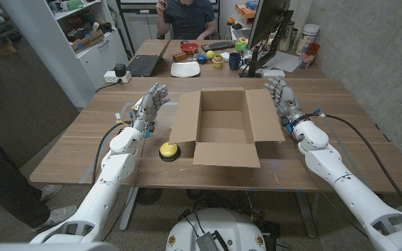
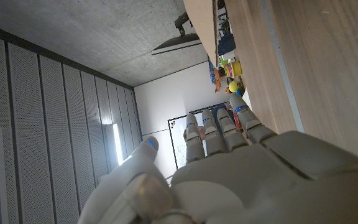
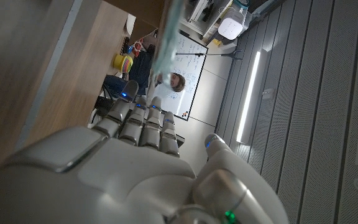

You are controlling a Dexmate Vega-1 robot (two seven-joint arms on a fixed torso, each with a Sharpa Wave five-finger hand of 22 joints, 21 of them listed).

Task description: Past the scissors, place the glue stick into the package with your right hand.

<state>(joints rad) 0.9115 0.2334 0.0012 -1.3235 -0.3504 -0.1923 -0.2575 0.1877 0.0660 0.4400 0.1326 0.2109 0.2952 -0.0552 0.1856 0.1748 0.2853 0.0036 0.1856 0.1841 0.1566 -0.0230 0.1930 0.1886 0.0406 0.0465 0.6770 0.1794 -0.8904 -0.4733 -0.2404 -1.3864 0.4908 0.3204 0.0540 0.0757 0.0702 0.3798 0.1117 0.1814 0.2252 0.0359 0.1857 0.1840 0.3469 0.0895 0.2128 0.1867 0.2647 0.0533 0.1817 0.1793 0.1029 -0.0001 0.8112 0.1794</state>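
Head view, right hand (image 1: 280, 94) beside package (image 1: 220, 128)

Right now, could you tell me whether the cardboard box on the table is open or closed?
Open. The cardboard box has all its flaps folded outward in the head view, and its bare brown floor shows, with nothing visible inside.

Even, soft indoor light falls on the brown wooden table (image 1: 326, 139); shadows are faint. A ceiling light strip (image 3: 251, 93) at 2 o'clock glares; nearby knuckles blur.
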